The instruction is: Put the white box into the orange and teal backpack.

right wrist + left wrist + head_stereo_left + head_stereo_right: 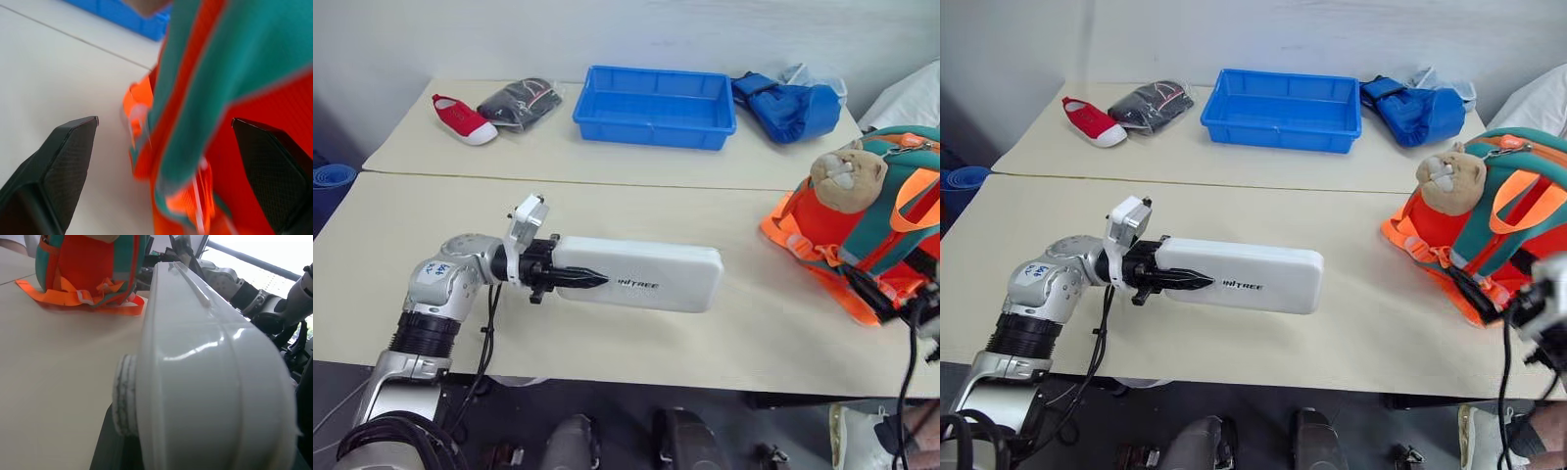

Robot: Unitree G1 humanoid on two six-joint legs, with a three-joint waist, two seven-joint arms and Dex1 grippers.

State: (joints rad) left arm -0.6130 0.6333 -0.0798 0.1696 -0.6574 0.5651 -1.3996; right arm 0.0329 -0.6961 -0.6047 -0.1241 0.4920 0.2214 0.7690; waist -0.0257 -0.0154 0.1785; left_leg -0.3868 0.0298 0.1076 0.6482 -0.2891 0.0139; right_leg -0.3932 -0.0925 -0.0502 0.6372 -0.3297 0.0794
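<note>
White box (651, 277) held over beige table (411, 255), white wall (460, 34) behind.

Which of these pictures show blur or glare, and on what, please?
Right wrist view: the backpack is smeared by blur, its strap ends streaked, while the right gripper's wide-apart fingers look crisper. Left wrist view: the white box sits very close, soft-edged, with bright glare streaks on its shell. Head views: even light, sharp except for the blurred right gripper, soft shadow beneath the box on the table.
</note>
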